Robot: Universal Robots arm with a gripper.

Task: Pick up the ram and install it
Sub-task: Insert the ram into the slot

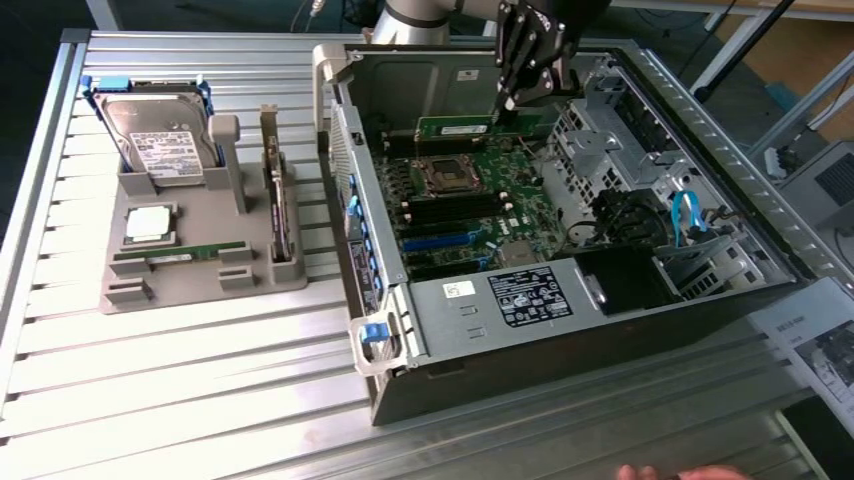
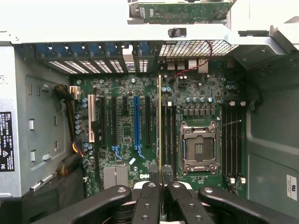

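In the exterior view your claw (image 1: 514, 100) is clenched on the ram (image 1: 461, 128), so the pick-up is done. The green stick hangs at the claw's tips, inside the open computer case (image 1: 587, 330) and above the motherboard (image 1: 467, 200), clear of it, so by my reading the seating is what remains. Below the claw the case holds the board with its open, empty processor socket (image 1: 447, 175) and rows of dark slots beside it, and further from the claw a drive cage, cables and a black box. Well away from the claw, outside the case, a grey holder (image 1: 200, 290) stands on the bench (image 1: 200, 400). It carries a hard drive (image 1: 160, 145), a square silver processor chip (image 1: 147, 225), a second green stick (image 1: 180, 257) lying in its groove, and a dark expansion card (image 1: 278, 200) standing on edge. In the wrist view you look along the claw (image 2: 161, 184) at the ram (image 2: 160, 121) edge-on, a thin pale line gripped between the fingers and reaching out over the board. Just beside that line run the empty memory slots (image 2: 169, 135), with the socket (image 2: 198, 147) a little further off. You cannot tell from here whether the stick is lined up with a slot, and nothing shows it pressed into one.
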